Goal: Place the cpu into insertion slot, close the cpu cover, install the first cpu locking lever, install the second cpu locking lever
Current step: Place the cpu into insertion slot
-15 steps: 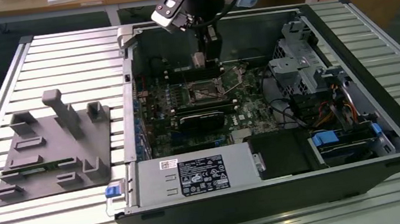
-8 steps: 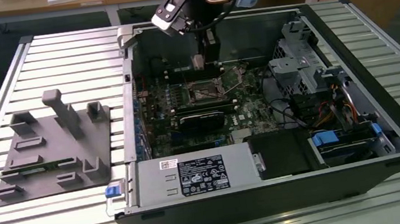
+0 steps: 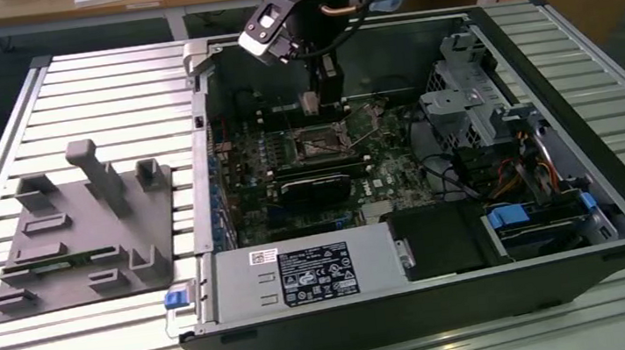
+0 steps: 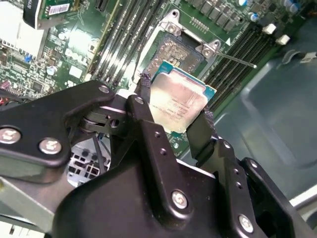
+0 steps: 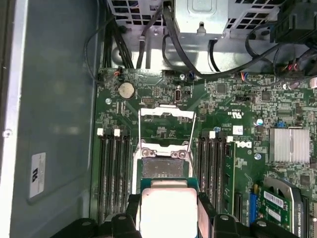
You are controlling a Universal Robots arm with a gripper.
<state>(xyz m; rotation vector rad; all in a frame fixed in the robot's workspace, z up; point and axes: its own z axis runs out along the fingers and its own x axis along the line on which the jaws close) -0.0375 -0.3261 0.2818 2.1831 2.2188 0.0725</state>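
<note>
Clamping the cpu (image 4: 178, 99) by two opposite edges | claw (image 4: 174, 104) grasping cpu | insertion slot (image 4: 174, 49) near, bare

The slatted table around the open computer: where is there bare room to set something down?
Bare slats lie on the table on the far and near sides of the grey fixture, and at the exterior view's right of the case. Inside the case it is crowded: circuit board, cables, and the gripper, whose fingers hold the cpu near the insertion slot.
</note>
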